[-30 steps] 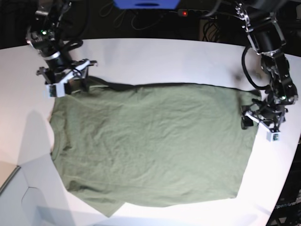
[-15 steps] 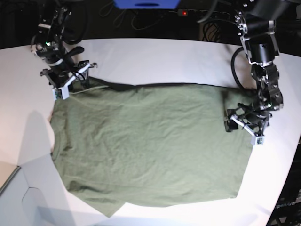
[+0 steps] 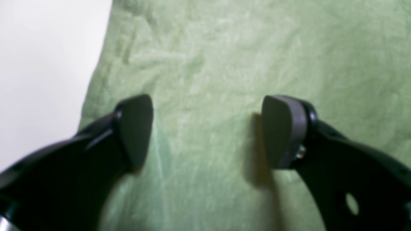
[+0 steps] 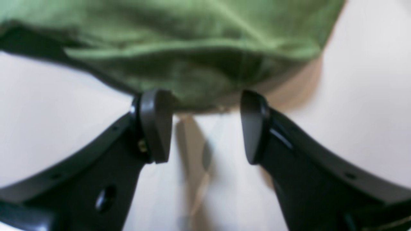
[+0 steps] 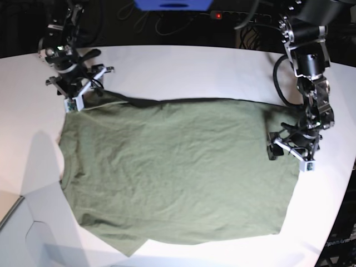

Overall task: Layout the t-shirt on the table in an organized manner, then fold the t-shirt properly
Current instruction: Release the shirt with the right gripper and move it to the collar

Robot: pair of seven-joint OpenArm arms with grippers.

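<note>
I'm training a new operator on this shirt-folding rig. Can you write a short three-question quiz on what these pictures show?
1. True or false: the left claw is open above the t-shirt.
2. The right claw is: A) shut on a sleeve, B) open at the shirt's edge, over the table, C) out of view.
3. Fill in: the shirt lies spread ___ on the table.

Key: 1 true; 2 B; 3 flat.

A plain olive-green t-shirt [image 5: 178, 172], unprinted, is being shown against a matte white table [image 5: 183, 67]; both grippers are being seen as black.
</note>
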